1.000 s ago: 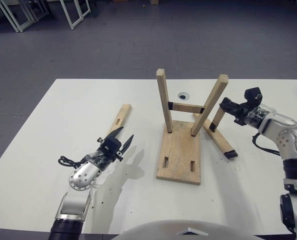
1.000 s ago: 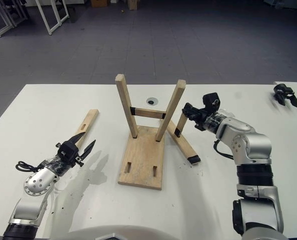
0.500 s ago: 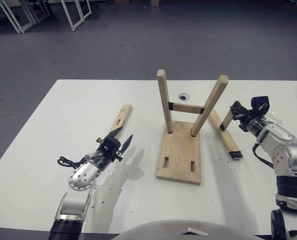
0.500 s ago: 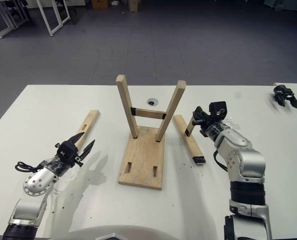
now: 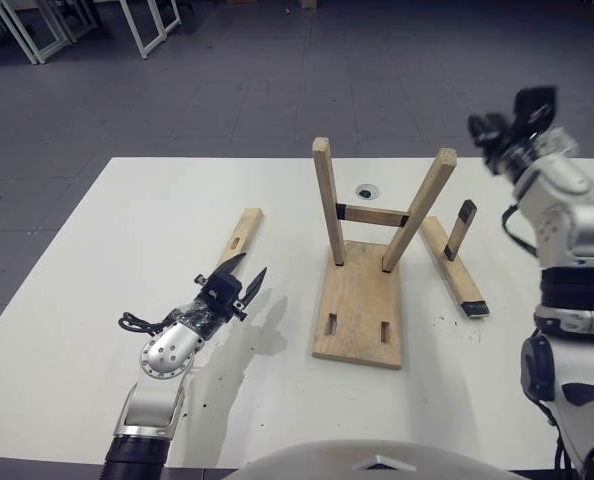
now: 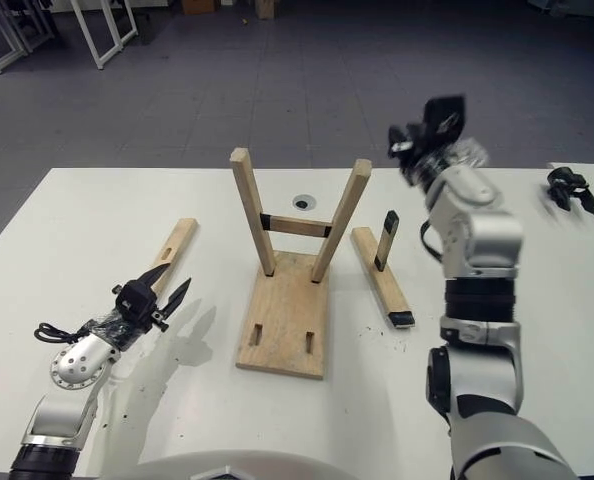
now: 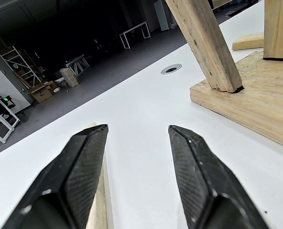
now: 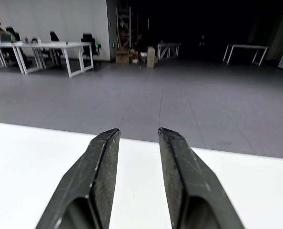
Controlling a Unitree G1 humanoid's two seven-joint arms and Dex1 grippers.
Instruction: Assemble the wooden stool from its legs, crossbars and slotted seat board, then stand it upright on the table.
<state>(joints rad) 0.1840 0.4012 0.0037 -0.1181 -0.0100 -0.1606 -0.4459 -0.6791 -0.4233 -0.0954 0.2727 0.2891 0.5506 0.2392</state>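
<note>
Left eye view puts the job roughly half done. At lower left, the left claw [image 5: 249,268] sits low over the table [image 5: 87,300], open and empty, just beside a loose leg [image 5: 241,238] lying flat, its long axis running up the frame. At centre the seat board [image 5: 360,300] lies flat, lengthwise up the frame, with two legs [image 5: 327,200] joined by a crossbar [image 5: 374,215] planted at its far end; the near slots [image 5: 332,324] are empty. To its right another leg [image 5: 447,262] lies diagonally, its short crossbar [image 5: 461,230] sticking up. At upper right the right claw [image 5: 512,115] hangs high, open, holding nothing.
</note>
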